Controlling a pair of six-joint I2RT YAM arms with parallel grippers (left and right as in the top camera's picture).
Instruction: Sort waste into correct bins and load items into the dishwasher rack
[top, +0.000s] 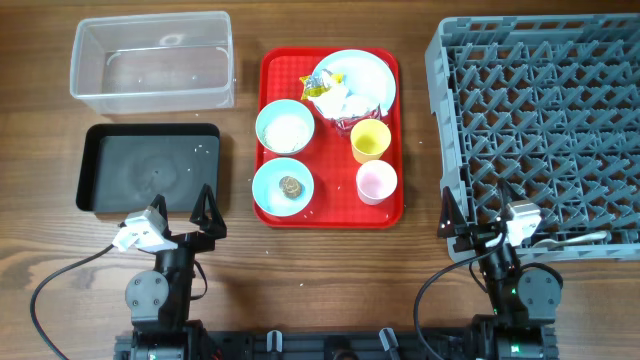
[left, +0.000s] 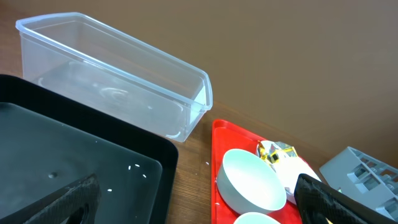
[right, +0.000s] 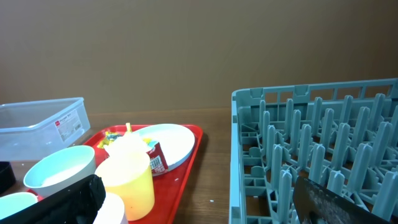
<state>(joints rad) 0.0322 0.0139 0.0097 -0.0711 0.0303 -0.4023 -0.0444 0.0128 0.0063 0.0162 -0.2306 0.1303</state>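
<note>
Both jaws spread, empty: left gripper (top: 180, 208) just off the black tray's (top: 140, 170) near-right corner, right gripper (top: 478, 210) at the dishwasher rack's (top: 540, 100) near-left corner. Your load sits on the red tray (top: 335, 205) ahead, between them. The brown-bit bowl (top: 283, 187) lies nearer the left, the pink cup (top: 376, 182) nearer the right.

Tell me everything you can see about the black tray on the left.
The black tray is a shallow, glossy, plastic-looking rectangle with rounded corners and a raised rim. It lies flat on the wooden table, just nearer the robot than the clear tub and left of the red tray. It holds only a few white specks. The open left gripper hangs at its near edge.
</note>
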